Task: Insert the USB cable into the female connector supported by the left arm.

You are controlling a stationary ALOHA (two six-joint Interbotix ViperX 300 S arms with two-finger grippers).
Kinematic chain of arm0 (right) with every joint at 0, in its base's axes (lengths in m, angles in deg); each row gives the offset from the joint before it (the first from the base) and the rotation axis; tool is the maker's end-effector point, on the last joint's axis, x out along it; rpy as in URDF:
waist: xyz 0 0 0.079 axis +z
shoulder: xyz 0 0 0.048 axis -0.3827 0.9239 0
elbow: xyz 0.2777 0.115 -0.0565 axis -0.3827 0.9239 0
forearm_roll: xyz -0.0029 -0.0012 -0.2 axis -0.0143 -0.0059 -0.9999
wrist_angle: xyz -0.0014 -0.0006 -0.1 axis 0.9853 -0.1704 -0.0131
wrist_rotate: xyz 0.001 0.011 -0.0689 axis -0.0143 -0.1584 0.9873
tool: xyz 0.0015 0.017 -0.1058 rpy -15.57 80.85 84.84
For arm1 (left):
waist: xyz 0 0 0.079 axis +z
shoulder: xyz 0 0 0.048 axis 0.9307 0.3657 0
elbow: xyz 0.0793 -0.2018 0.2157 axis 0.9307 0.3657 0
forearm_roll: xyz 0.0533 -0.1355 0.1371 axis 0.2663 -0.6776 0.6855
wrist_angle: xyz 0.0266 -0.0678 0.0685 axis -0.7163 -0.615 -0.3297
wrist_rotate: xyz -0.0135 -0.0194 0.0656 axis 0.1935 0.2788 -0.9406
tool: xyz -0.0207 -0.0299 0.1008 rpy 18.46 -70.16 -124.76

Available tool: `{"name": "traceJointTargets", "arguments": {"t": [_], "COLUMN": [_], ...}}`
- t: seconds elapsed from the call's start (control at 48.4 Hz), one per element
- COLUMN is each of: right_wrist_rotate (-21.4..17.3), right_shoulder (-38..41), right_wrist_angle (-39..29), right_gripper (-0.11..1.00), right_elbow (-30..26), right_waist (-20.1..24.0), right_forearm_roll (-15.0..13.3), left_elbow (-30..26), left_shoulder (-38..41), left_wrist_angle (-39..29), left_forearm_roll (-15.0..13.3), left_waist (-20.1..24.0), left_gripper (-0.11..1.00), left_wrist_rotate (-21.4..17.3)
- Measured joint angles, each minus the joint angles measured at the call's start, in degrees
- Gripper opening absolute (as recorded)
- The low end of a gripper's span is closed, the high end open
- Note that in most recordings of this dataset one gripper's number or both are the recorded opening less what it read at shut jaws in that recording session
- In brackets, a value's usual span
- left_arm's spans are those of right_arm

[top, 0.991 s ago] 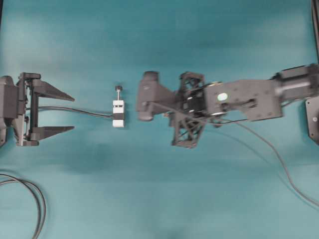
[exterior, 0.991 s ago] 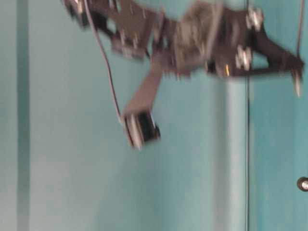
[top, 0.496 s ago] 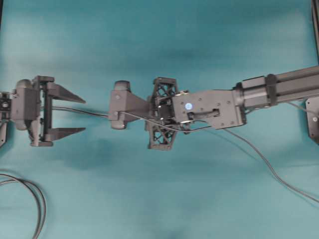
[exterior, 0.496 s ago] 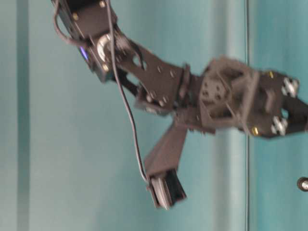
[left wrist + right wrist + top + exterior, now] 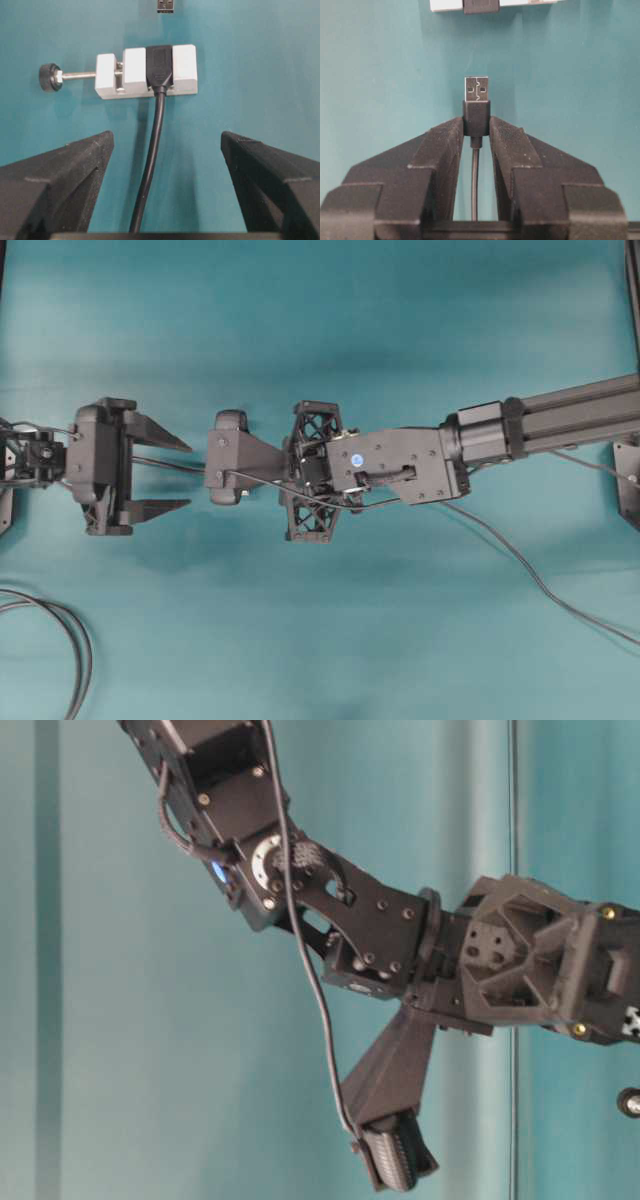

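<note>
Matte black ribbed fingers of right gripper [image 5: 476, 131] pinched on black collar of USB cable [image 5: 476, 117], flat silver plug pointing out. Beyond, on teal cloth [image 5: 260, 60], white blocky female connector [image 5: 146, 71]. Left gripper [image 5: 165, 150] spread wide, holding nothing.

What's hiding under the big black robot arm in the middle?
From overhead, the right gripper covers the female connector. The left wrist view shows it on the teal table; the USB cable plug sits just short of it.

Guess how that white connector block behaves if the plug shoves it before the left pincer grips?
The female connector lies loose on the cloth, left pincer open around its cable, so it would probably slide. It looks small and light. The knobbed stem juts sideways, so it might pivot.
</note>
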Motion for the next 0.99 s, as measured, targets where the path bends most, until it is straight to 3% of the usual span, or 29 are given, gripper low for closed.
{"name": "traceJointTargets", "arguments": {"t": [0.33, 0.764, 0.991], "right_wrist_rotate": [3.16, 3.6, 5.98], "right_shoulder": [1.32, 1.67, 2.46], "right_wrist_angle": [0.0, 2.64, 2.81], "right_gripper": [0.2, 0.2, 0.2], "right_elbow": [-1.14, -1.85, -2.9], "right_waist": [-0.35, -2.29, -2.29], "right_forearm_roll": [0.0, -0.09, -0.09], "left_elbow": [-3.52, -5.98, -6.59], "left_shoulder": [3.25, 6.42, 7.21], "left_wrist_angle": [-0.09, -1.05, -2.11], "left_forearm_roll": [-0.09, -0.09, -0.09], "left_waist": [1.41, 1.49, 1.49], "left_gripper": [0.92, 0.92, 0.92], "left_wrist_rotate": [0.0, 0.0, 0.0]}}
